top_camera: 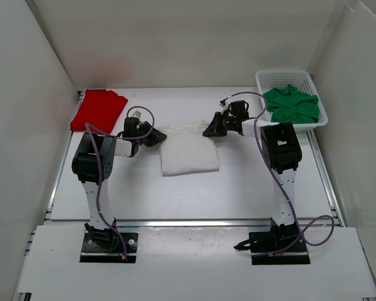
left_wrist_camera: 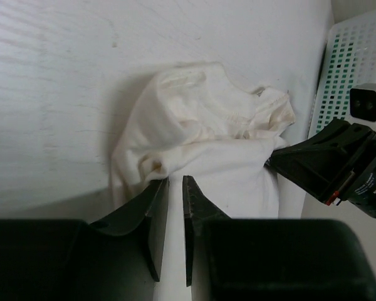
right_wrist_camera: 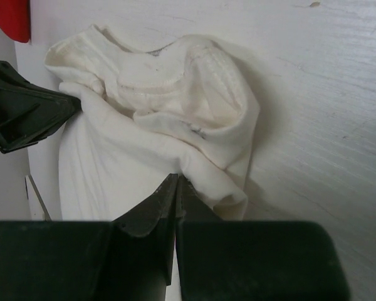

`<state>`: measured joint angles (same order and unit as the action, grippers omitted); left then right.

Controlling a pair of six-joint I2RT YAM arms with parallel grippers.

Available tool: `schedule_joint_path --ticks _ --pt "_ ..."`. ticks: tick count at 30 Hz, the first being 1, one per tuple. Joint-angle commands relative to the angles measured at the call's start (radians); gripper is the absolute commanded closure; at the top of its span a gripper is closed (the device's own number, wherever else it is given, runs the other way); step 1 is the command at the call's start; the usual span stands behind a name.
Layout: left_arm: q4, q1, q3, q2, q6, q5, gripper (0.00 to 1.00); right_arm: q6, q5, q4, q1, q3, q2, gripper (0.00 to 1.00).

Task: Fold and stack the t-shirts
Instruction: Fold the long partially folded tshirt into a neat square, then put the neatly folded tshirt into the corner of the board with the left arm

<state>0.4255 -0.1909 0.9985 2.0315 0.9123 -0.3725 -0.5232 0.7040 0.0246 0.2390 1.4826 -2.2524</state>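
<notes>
Shirts: white t-shirt (top_camera: 189,153) lay mid-table (top_camera: 238,188), near part flat, far edge bunched; red t-shirt (top_camera: 99,110) folded at far left; green t-shirt (top_camera: 291,105) heaped in basket (top_camera: 282,74) at far right.
Left side: left gripper (left_wrist_camera: 175,179) at white t-shirt's far left corner, jaws parted by a narrow slit, tips at the cloth's edge.
Right side: right gripper (right_wrist_camera: 176,177) at far right corner, jaws pressed together, tips touching the cloth; any pinch could not be told.
Writing: small red-edged tag (left_wrist_camera: 334,191) on right gripper, too blurred to read.
</notes>
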Motion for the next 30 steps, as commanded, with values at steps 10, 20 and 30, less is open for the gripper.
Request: schedule_joint_path --ticks 10,20,30 --pt "-0.014 0.022 -0.207 -0.390 -0.062 0.105 0.50 0.003 0.026 0.032 0.008 -0.042 0.223 0.81" --pt "-0.188 -0.037 -0.348 -0.443 -0.237 0.193 0.29 -0.067 -0.026 0.250 0.063 -0.454 0.589 0.38" --pt "-0.120 -0.085 -0.223 -0.164 -0.218 0.060 0.53 -0.046 -0.054 0.278 0.066 -0.706 0.793 0.38"
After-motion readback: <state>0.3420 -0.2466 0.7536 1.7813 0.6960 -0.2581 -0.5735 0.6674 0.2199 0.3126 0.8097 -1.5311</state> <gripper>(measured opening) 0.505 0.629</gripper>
